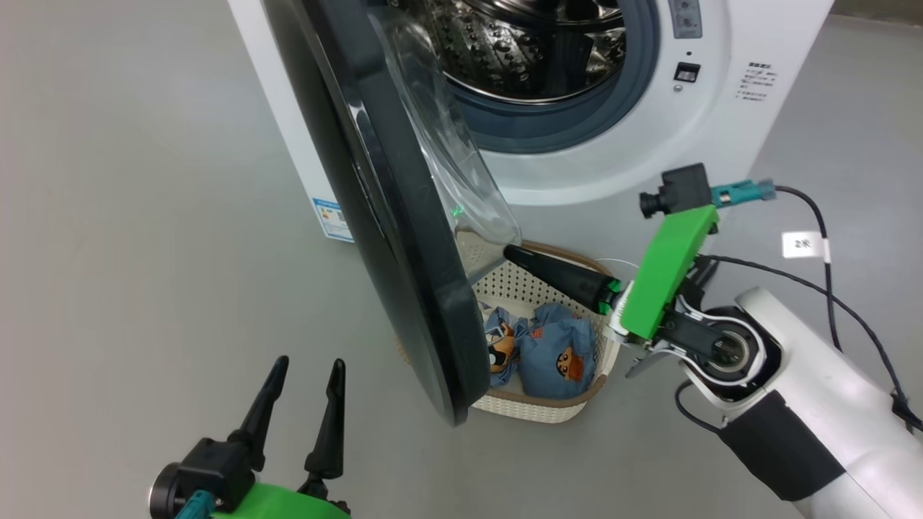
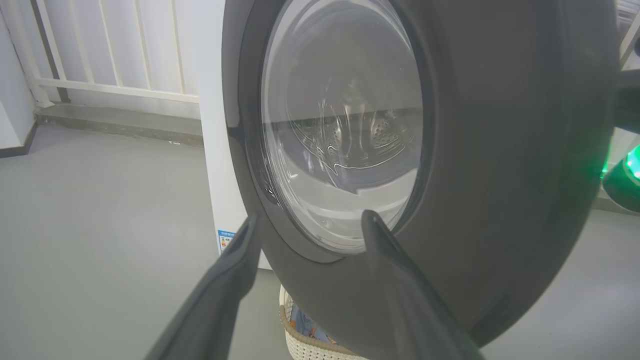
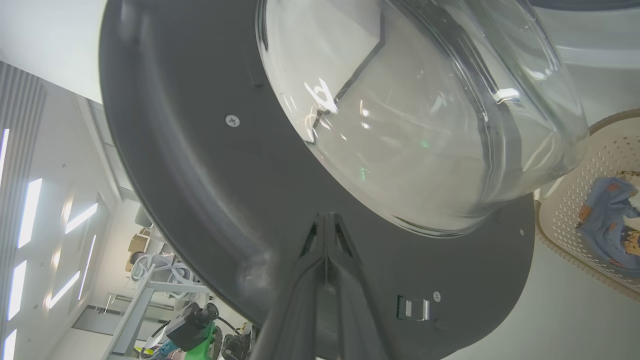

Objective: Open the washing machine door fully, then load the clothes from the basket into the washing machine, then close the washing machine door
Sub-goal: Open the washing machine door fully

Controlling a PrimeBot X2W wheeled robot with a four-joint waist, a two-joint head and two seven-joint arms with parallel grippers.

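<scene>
The washing machine door (image 1: 404, 238) has a glossy black rim; the washing machine (image 1: 721, 130) is white, with a grey-blue gasket (image 1: 548, 133). Cream perforated basket (image 1: 533, 411), brown rim; light-blue clothes (image 1: 555, 353) — brown-orange cartoon prints.

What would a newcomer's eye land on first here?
The washing machine door, black-rimmed with a bulging glass centre, stands part open and cuts diagonally across the middle of the head view. The right gripper, fingers shut, points at the door's inner side just below the glass, and the left gripper is open at the lower left. On the floor under the door sits a basket of blue clothes.
</scene>
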